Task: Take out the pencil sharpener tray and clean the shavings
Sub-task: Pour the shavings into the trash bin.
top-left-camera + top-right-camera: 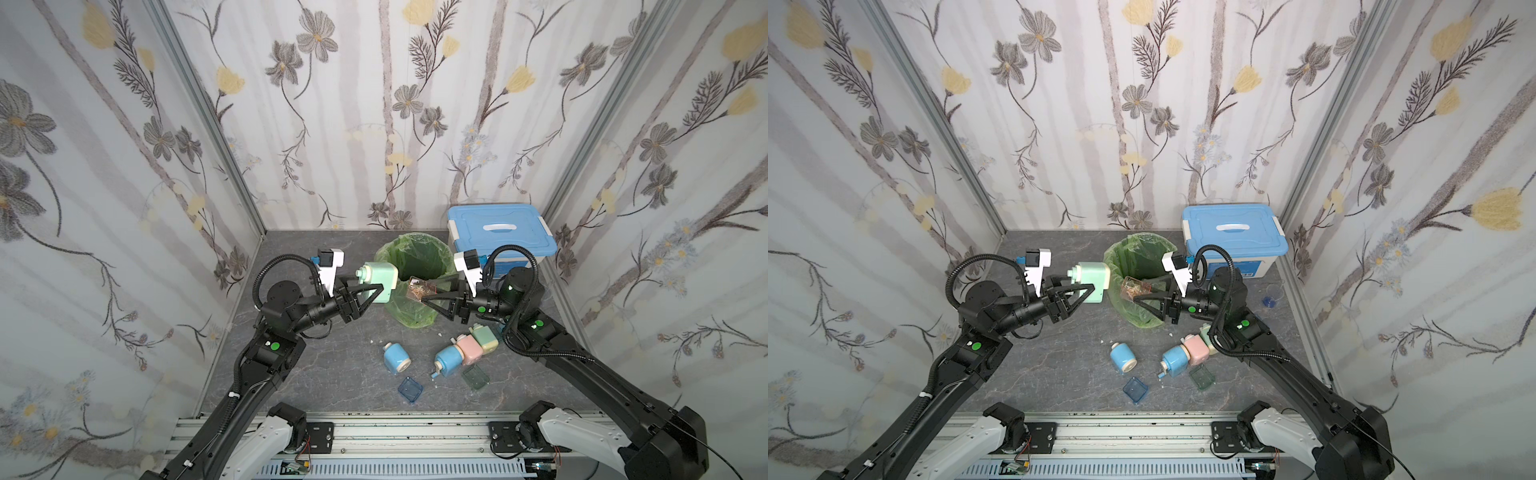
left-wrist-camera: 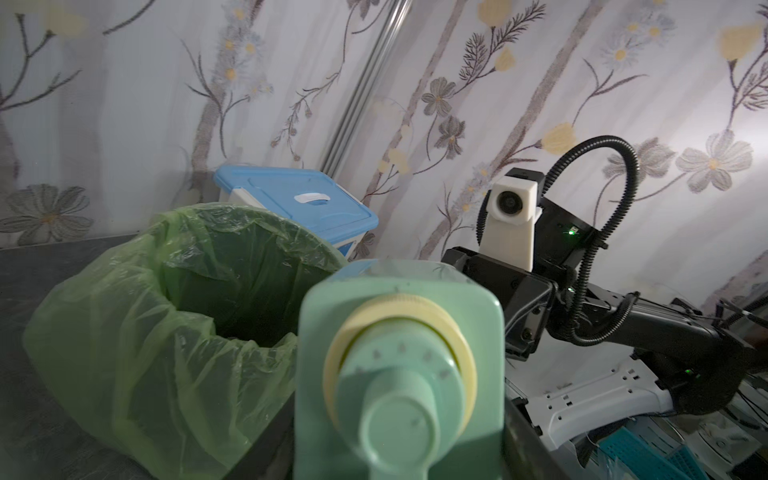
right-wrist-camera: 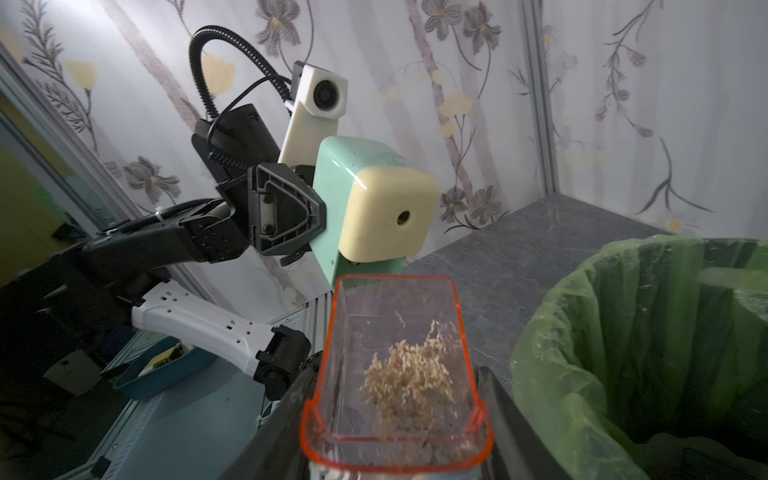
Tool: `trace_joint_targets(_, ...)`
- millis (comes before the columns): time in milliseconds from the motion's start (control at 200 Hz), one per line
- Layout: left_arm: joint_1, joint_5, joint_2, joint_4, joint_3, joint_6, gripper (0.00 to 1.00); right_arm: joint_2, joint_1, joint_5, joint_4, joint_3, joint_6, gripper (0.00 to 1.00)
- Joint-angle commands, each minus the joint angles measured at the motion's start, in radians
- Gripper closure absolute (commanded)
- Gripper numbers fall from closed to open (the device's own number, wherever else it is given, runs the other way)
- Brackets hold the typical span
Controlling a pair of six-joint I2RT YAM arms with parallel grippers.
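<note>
Inside a booth with flowery wallpaper on every side, over a grey desk [image 1: 332, 365].

Grips the mint green sharpener [image 1: 376, 276] with the left hand [image 1: 376, 291], shut tight on its sides and lifted off the desk. Points the sharpener's cream face [image 3: 386, 216], with its small round hole, toward the right hand.

Pinches the clear tray [image 3: 395, 353] with the orange rim in the right hand [image 1: 424, 297], closed on the tray's near end, up in the air. Carries a small heap of pale shavings [image 3: 407, 378] in the tray, close to the hand. Holds the tray between the two hands, apart from the sharpener.

Just beside the right hand, a bin with a green bag [image 1: 411, 316], mouth open. Behind the right hand, a box with a blue lid [image 1: 498, 232].

Below the right hand, on the desk: a blue sharpener [image 1: 395, 358], a second blue sharpener [image 1: 449, 360], a pink sharpener [image 1: 469, 349] and a pale green sharpener [image 1: 486, 337] bunched together, plus a loose blue tray [image 1: 410, 389] and a loose green tray [image 1: 475, 376]. Also a few tiny white crumbs [image 1: 440, 335] under the right hand.
</note>
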Motion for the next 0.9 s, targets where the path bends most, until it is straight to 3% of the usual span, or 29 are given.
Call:
trace_joint_targets(0, 0.017, -0.094, -0.01, -0.027, 0.006, 0.018, 0.59, 0.006, 0.008, 0.308, -0.337, 0.104, -0.191, 0.56)
trace_joint_targets(300, 0.077, -0.241, -0.025, -0.071, -0.025, -0.012, 0.59, 0.202, 0.227, 1.156, -0.784, 0.523, -0.578, 0.53)
trace_joint_targets(460, 0.116, -0.267, -0.032, -0.042, -0.054, -0.058, 0.59, 0.315, 0.353, 1.581, -0.862, 0.625, -0.811, 0.52)
trace_joint_targets(714, 0.153, -0.272, -0.05, 0.007, -0.086, -0.102, 0.59, 0.361, 0.408, 1.815, -0.655, 0.621, -1.234, 0.54)
trace_joint_targets(894, 0.157, -0.279, -0.07, 0.028, -0.1, -0.112, 0.59, 0.375, 0.465, 1.743, -0.56, 0.606, -1.491, 0.55)
